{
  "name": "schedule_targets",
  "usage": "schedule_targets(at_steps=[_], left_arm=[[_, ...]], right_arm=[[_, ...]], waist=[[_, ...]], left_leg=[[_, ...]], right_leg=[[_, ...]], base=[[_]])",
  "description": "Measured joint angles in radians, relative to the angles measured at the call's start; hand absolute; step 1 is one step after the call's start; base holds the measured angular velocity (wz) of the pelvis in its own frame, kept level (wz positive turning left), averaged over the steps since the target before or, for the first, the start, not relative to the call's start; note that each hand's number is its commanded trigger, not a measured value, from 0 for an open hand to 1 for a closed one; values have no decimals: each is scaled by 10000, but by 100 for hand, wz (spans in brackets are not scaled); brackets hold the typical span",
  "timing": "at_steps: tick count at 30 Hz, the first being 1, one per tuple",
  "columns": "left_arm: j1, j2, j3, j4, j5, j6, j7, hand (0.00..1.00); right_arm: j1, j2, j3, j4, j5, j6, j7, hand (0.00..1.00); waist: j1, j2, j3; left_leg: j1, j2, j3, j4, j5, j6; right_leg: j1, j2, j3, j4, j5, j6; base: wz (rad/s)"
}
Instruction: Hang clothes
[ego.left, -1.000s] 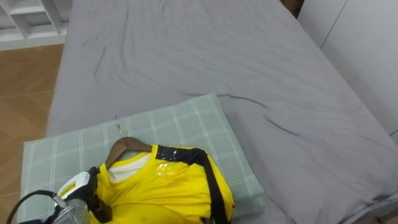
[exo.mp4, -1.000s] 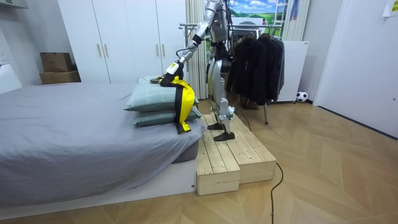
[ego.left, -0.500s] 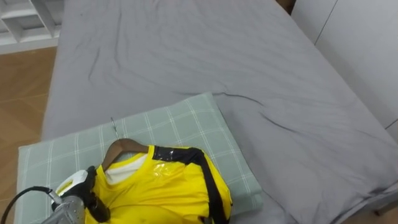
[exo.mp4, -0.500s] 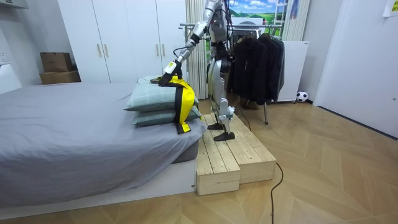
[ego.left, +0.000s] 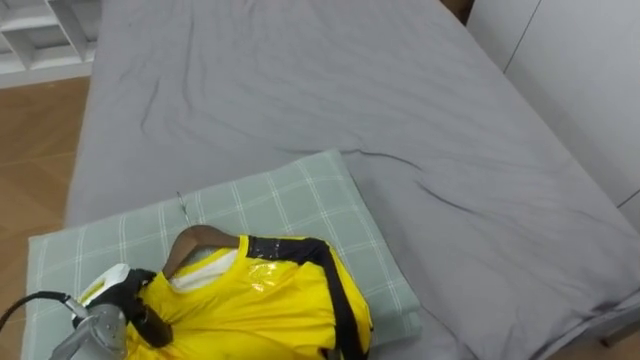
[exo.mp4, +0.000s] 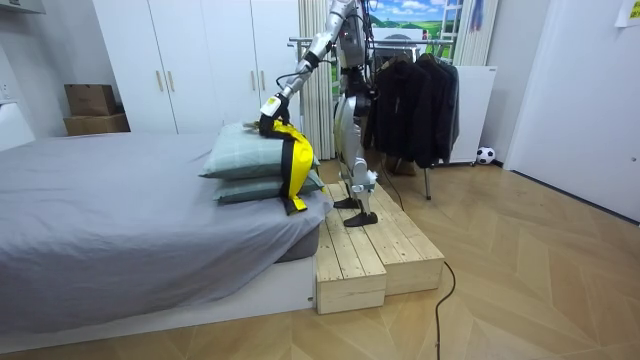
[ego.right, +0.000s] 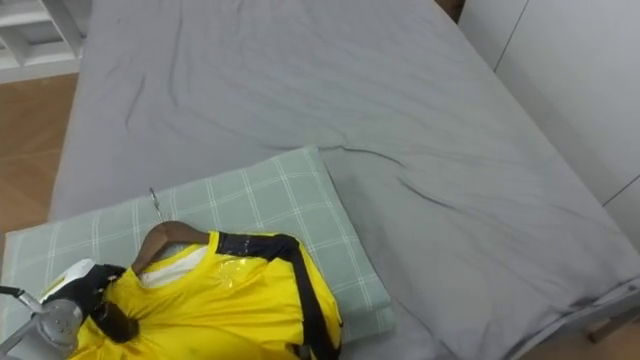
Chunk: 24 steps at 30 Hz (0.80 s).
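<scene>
A yellow shirt (ego.left: 260, 305) with black trim hangs on a brown wooden hanger (ego.left: 195, 240), whose thin metal hook (ego.left: 183, 203) points up the pillow. It lies on a green checked pillow (ego.left: 290, 200) at the near end of the bed. My left hand (ego.left: 110, 300) comes in from the lower left, its dark fingers curled into the shirt's shoulder over the hanger's arm. In the room view I stand on a wooden platform (exo.mp4: 365, 250) by the bed, left arm stretched to the yellow shirt (exo.mp4: 288, 150), which drapes over the pillow stack's edge.
The grey bed sheet (ego.left: 350, 90) spreads wide beyond the pillow. Behind me a clothes rack (exo.mp4: 415, 95) holds dark jackets. White wardrobes (exo.mp4: 200, 60) line the wall, with cardboard boxes (exo.mp4: 92, 105) beside them. Wooden floor lies left of the bed (ego.left: 30, 150).
My left hand has slid left and risen a little at the shirt's shoulder. The camera shifted slightly. The shirt and hanger stay on the pillow.
</scene>
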Motion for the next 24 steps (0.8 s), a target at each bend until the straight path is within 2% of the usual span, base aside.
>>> schedule_targets(at_steps=[24], left_arm=[[3,-26,-7,3,-100,22,-419,100]], right_arm=[[-1,-1,27,10,63,-1,83,0]], waist=[[24,39,-23]], left_leg=[[442,10,45,-115,1,1]], right_leg=[[549,46,0,-345,138,50]], base=[[0]])
